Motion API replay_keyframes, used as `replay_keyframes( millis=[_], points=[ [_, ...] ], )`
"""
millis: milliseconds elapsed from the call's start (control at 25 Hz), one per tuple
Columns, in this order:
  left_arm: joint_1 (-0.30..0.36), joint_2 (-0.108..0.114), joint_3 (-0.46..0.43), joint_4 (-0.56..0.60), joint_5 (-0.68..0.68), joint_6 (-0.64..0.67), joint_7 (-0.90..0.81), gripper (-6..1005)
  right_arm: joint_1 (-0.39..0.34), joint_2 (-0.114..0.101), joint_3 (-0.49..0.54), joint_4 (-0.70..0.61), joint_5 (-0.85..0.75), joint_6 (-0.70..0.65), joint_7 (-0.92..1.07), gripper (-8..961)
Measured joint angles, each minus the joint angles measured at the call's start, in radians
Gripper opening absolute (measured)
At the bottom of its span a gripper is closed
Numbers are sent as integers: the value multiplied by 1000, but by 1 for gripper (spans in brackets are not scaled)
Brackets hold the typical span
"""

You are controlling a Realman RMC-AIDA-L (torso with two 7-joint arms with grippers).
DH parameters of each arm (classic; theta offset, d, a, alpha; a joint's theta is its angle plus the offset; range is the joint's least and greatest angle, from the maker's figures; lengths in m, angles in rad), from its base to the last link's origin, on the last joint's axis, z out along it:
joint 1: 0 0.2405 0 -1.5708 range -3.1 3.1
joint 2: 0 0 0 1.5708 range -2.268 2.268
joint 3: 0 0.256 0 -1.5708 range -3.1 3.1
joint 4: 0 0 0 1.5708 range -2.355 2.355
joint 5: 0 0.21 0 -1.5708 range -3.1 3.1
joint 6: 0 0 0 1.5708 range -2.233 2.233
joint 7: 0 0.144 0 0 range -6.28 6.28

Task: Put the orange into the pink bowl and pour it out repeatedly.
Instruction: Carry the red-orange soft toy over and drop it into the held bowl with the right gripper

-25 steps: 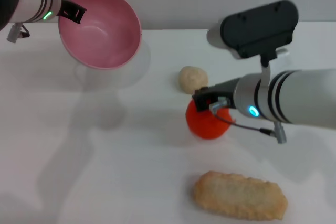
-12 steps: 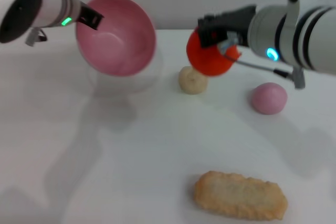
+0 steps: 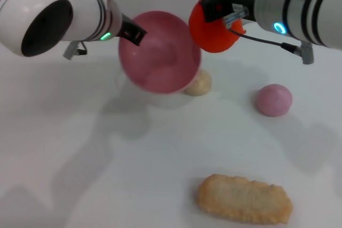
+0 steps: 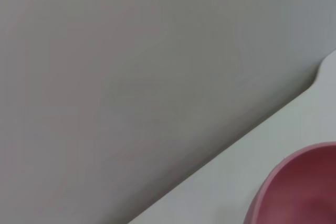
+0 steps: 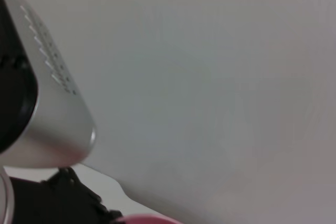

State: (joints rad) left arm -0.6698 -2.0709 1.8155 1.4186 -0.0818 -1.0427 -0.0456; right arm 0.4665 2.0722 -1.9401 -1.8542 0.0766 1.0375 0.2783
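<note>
1. Your right gripper (image 3: 216, 12) is clamped on the orange (image 3: 214, 30), dark fingers over its top, fruit lifted well clear of the table (image 3: 80, 148).
2. The orange hangs just beside the pink bowl (image 3: 159, 52), at the bowl's upper right edge in the head view; can't tell if they touch.
3. Your left gripper (image 3: 133, 33) holds the pink bowl by its rim on the bowl's left side. The bowl's off the table too, tipped so its opening faces the head cam (looks blurred).
4. In the left wrist view only a curved piece of the bowl's pink rim shows, w/ table edge and wall behind. Right wrist view shows a sliver of pink rim, wall, and part of an arm housing.
5. Relative to the bowl on the table: a small beige lumpy ball (image 3: 199, 84) peeks out from behind the bowl's lower right edge, partly hidden.
6. A dull pink ball (image 3: 273, 100) sits farther right of the bowl, apart from the beige one.
7. A breaded oblong toy food piece (image 3: 245, 198) lies well below and to the right of the bowl, nearest the cam.
</note>
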Motion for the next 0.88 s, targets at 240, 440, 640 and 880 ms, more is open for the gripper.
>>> replay_keyframes(
  millis=[240, 440, 640, 880],
  points=[
    [-3, 0, 15, 26, -41, 8, 6, 43, 37, 2, -2, 64, 9, -26, -1, 45],
    [-3, 1, 29, 47, -45, 11, 8, 43, 46, 4, -22, 94, 41, -53, -1, 46],
    [-1, 2, 29, 52, -37, 11, 9, 43, 29, 4, -32, 86, 36, -54, -1, 71],
    [1, 2, 31, 55, -39, 15, 20, 43, -37, 9, -35, 34, -102, -114, 6, 250]
  ],
)
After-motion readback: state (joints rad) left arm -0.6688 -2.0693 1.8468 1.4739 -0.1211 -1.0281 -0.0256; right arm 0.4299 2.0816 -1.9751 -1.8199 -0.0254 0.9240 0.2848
